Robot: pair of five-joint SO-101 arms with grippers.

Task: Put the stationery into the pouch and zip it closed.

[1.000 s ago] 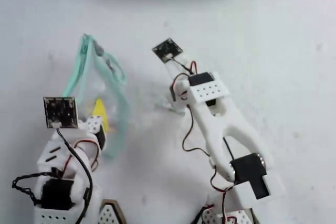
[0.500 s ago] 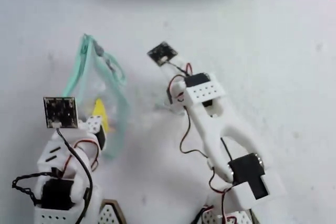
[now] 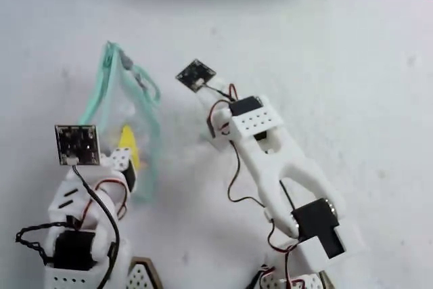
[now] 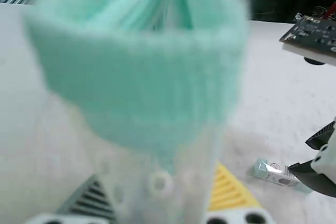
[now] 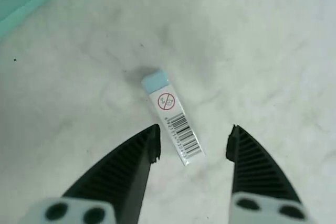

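I'm hovering the right gripper [image 5: 194,132] wide open, eraser [image 5: 170,116] lying lengthwise between the jaws, slightly skewed, near end between the tips, while the left gripper [image 3: 127,159] is pinching the pouch [image 3: 128,99].

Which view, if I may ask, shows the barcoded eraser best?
The right wrist view: the eraser lies whole before the open right gripper. The left wrist view shows it small and distant; from above, the arm covers it.
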